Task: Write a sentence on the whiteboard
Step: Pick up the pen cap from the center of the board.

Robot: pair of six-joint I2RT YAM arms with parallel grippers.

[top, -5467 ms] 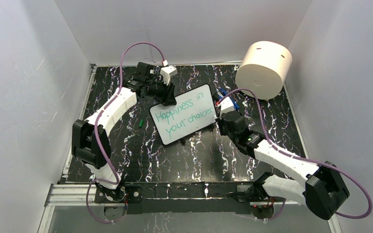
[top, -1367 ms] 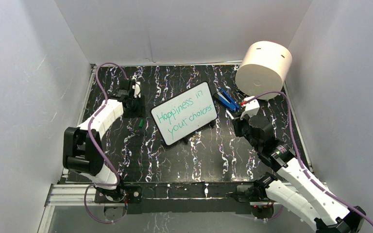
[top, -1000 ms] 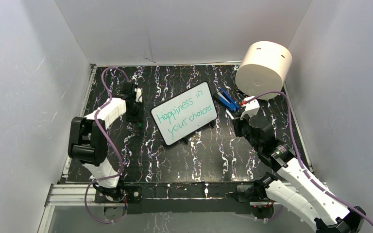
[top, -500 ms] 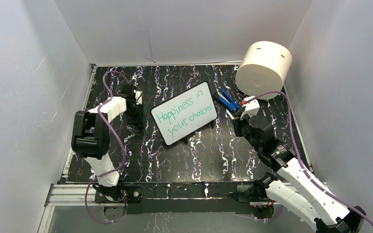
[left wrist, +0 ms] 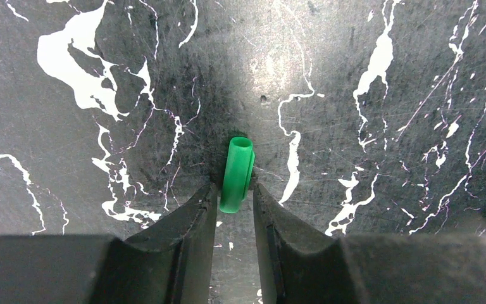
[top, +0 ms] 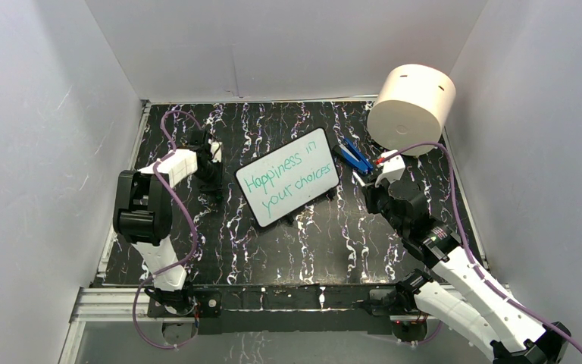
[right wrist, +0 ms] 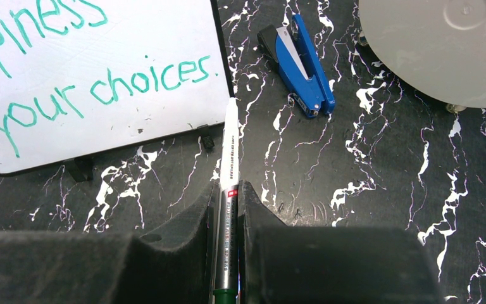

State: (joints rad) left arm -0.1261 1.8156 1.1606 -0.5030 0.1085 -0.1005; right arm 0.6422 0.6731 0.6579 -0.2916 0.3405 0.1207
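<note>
The whiteboard (top: 288,187) is laid tilted at the centre of the desk (top: 311,250), with the teal sentence (top: 286,180) "Happiness in your choices" written across it. At its 9 o'clock a green cap (left wrist: 236,174) is flanked by the narrowly spread left fingers (left wrist: 207,206); contact cannot be told. At 3 o'clock a marker (right wrist: 229,158) is pinched by the right fingers (right wrist: 207,209)

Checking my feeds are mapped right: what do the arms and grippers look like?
Both the left arm and right arm have white shells with black joint housings; a purple cable loops along each. The left gripper and right gripper have two matte black wedge-shaped fingers.
</note>
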